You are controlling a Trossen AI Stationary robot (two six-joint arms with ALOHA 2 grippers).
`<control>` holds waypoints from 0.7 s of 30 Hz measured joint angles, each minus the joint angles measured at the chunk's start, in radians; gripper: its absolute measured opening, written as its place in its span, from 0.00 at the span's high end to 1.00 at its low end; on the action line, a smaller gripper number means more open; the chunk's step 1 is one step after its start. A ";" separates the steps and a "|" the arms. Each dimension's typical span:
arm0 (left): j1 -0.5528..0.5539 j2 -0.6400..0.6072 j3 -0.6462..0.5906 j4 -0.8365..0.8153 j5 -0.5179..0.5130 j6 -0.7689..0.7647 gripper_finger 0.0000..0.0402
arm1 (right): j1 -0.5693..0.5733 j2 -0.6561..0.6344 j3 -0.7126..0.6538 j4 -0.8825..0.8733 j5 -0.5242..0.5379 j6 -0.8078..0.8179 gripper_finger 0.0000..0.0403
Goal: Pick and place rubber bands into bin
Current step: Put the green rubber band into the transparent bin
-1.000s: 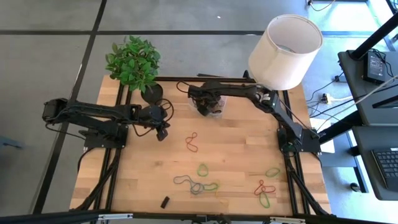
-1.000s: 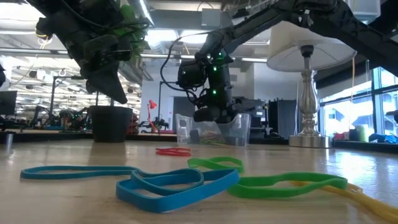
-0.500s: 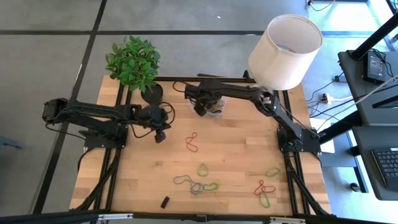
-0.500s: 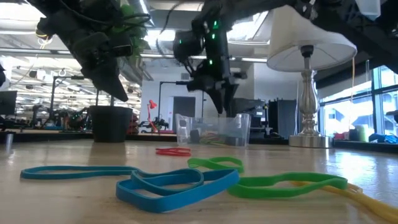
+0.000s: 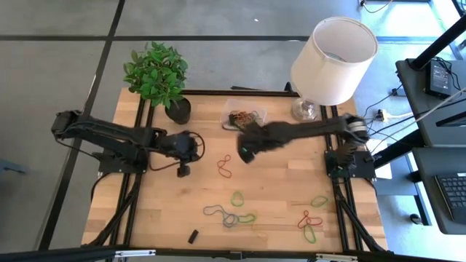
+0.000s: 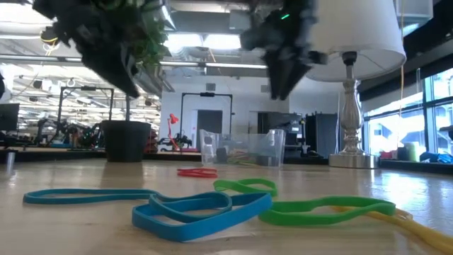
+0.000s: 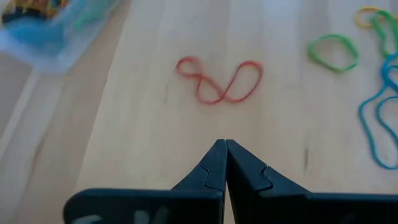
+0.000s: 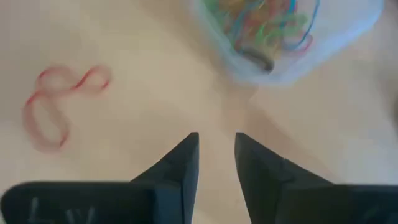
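right gripper (image 8: 216, 149), fingers parted and empty, is hovering between the bin (image 5: 244, 116) and a red rubber band (image 5: 225, 167). left gripper (image 7: 225, 149) is moving nearby, pinched closed, holding nothing.

Premises: a robotics lab or workshop set in an open-plan industrial hall. The wooden table (image 5: 277, 182) sits on a black metal frame (image 5: 138, 196) standing on a grey floor (image 5: 58, 65) marked with dark lines. Two dark robot arms are mounted at the table's sides. At table height the room behind shows exposed ceiling beams (image 6: 205, 53), strip lighting, a large window (image 6: 432, 106) and further equipment stands. A desk (image 5: 437, 94) with a keyboard (image 5: 453, 193) stands beside the rig. A lamp (image 5: 333, 58) and potted plant (image 5: 156, 73) serve as props.
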 joint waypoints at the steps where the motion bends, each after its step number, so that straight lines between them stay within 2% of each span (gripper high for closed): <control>1: -0.026 0.012 0.022 -0.009 -0.020 -0.001 1.00 | 0.025 -0.043 -0.055 0.027 0.000 0.026 0.74; 5: -0.120 0.096 0.138 -0.087 -0.106 -0.023 1.00 | 0.130 -0.186 -0.247 0.085 0.000 0.103 0.75; 11: -0.220 0.316 0.330 -0.145 -0.207 -0.059 1.00 | 0.287 -0.381 -0.491 0.159 0.000 0.182 0.75; 17: -0.262 0.558 0.551 -0.159 -0.210 -0.036 1.00 | 0.438 -0.517 -0.680 0.294 0.000 0.227 0.75; 21: -0.270 0.695 0.692 -0.160 -0.168 0.029 0.98 | 0.504 -0.556 -0.766 0.390 0.000 0.226 0.75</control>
